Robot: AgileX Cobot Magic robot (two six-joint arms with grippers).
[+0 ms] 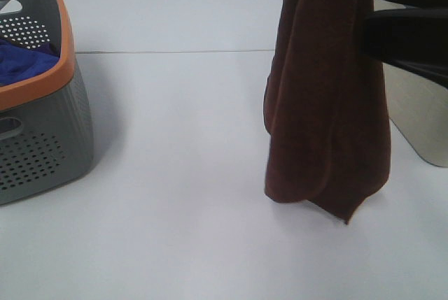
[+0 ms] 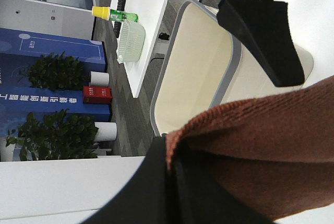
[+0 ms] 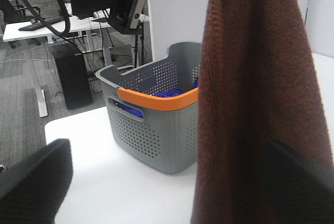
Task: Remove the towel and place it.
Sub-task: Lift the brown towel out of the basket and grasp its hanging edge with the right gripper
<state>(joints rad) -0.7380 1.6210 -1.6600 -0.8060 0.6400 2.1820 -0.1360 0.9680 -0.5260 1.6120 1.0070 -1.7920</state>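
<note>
Towel (image 1: 325, 90) dangled straight down from the left pincer (image 2: 229, 110), which looked clamped on its bunched top. Couldn't tell if the low corner touched the worktop (image 1: 182, 209). Right pincer (image 3: 167, 172) was spread wide, with the towel hanging between its fingers. Basket (image 1: 42, 139) with blue cloth (image 1: 24, 62) sat well past the towel from it, and the bin (image 1: 420, 125) was near it.

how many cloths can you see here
2. The reddish-brown towel hangs over the table, right of centre in the high view; the blue cloth lies inside the gray basket at the left. More could be hidden deeper in that basket.
</note>
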